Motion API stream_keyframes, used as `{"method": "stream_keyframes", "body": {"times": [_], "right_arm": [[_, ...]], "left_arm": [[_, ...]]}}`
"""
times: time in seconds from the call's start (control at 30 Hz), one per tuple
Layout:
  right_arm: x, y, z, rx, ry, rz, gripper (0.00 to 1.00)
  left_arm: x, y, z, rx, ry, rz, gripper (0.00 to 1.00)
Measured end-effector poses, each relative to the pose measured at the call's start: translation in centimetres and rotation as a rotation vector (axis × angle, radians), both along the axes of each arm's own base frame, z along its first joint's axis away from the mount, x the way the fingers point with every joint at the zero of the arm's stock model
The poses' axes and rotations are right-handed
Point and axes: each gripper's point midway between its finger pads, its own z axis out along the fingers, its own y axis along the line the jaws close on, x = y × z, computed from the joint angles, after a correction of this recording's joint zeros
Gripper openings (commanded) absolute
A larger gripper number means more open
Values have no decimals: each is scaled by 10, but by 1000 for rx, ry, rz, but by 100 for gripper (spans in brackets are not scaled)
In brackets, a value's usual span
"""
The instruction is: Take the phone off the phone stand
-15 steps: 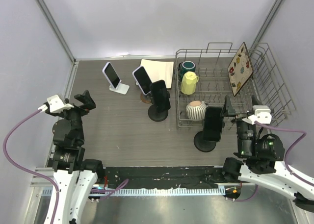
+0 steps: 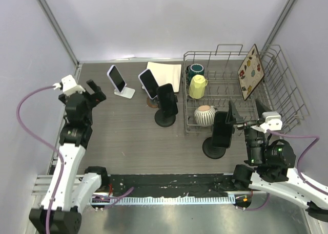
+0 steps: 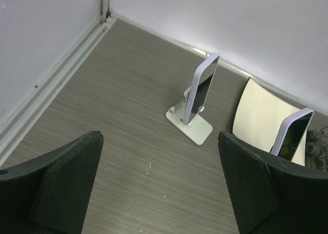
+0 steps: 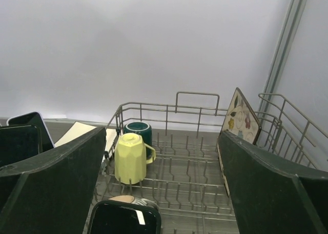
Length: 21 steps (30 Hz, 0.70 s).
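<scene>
Nothing done yet: my left gripper (image 2: 96,93) and right gripper (image 2: 244,112) both gape empty, while the phone (image 2: 117,78) at upper left sits in its white stand (image 2: 125,92).

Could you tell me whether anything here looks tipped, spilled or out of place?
Nothing stands out: the phones rest upright on their stands, the yellow mug and plate sit in the dish rack, and no spill shows.
</scene>
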Motion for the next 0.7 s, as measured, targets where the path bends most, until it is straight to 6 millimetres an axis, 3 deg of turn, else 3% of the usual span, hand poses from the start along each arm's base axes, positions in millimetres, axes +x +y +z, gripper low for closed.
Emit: {"method": "stream_keyframes", "body": {"times": [0.23, 0.37, 0.53, 0.7], "right_arm": [[-2, 11, -2, 3, -12, 74, 96], [-10, 4, 0, 50, -46, 106, 96], [-18, -6, 6, 114, -88, 132, 96], [-19, -3, 8, 121, -98, 156, 96]], "left_arm": [[56, -4, -19, -46, 156, -29, 97], [98, 4, -46, -101, 241, -54, 92], [143, -1, -82, -114, 308, -132, 81], [188, -15, -95, -60, 317, -271, 67]]}}
